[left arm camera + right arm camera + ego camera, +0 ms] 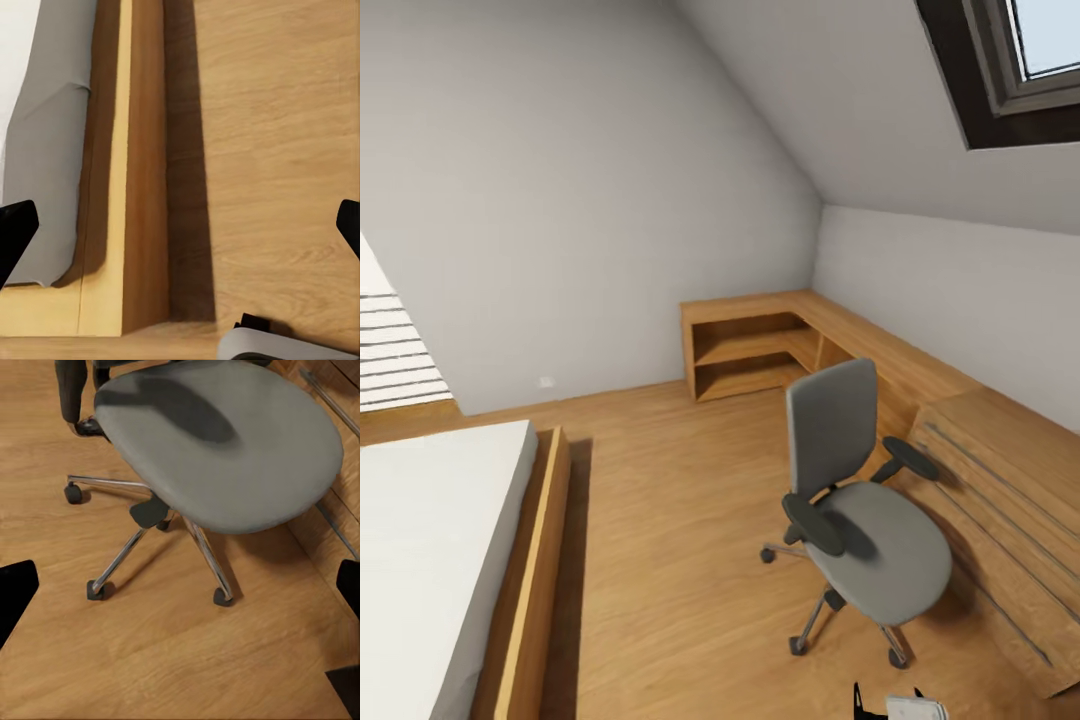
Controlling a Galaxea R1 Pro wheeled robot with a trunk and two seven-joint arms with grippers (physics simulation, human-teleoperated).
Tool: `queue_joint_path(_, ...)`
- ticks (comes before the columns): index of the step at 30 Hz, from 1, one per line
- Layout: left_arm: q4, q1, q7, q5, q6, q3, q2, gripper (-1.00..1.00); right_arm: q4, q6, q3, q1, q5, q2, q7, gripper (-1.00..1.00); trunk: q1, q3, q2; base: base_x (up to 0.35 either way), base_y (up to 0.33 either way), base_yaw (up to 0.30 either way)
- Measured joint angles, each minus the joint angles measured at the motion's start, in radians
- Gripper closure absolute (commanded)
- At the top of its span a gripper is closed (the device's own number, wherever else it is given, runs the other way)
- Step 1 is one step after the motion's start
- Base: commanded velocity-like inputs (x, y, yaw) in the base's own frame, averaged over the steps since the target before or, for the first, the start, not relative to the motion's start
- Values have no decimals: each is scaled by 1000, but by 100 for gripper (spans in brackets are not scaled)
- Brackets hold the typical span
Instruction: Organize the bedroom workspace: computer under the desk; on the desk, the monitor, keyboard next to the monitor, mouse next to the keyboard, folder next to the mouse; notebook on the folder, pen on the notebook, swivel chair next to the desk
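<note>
- Right hand: its two dark fingertips sit at opposite edges of the right wrist view, well apart, with nothing between them. It hangs above the floor, looking down on the swivel chair.
- Left hand: likewise spread, nothing held. Its wrist view looks down on the bed frame and mattress edge, so this arm is on the side away from the chair.
- Key relation: the chair lies ahead of the robot and toward its right. Judged from the two wrist views, the right arm is the nearer one.
- Swivel chair, head view: upright on its star base, casters on the floor, standing just beside a light-wood drawer chest with bar handles. The seat faces the robot with the backrest on the far side; the black armrests flank it.
- The seat surface reads bare grey in both views; I see no blue folder on it.
- Farther back: a light-wood corner shelf unit runs along the low wall under the slope.
- Topmost, at the right: a dark-framed skylight.
- Bed fills the near left of the head view.
- Judgement: the black bench is out of frame, so the chair is not yet beside it. The next step probably needs the base to turn or travel to find the bench before any reach.
</note>
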Motion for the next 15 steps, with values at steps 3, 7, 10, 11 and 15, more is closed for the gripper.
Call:
queue_joint_path(3,0,0,0,-1,-1,-19,-5,-100,0,0,0,0,0,-1,0,-100,0,0,0,21,0,287)
queue_joint_path(7,-1,0,1,0,-3,-29,-10,-100,0,0,-1,0,-2,-2,1,-100,0,0,0,5,0,280)
queue_joint_path(10,-2,0,2,1,-4,-30,-21,-100,0,0,-2,0,-2,-2,1,-100,0,2,0,1,0,195)
queue_joint_path(11,-2,0,2,1,-4,-30,-26,-100,-1,-1,-2,0,-2,-2,1,-100,0,4,0,1,0,118)
queue_joint_path(15,-1,0,2,2,-4,-29,-32,-100,-1,-1,-2,0,-2,-3,1,-100,0,9,0,0,0,54)
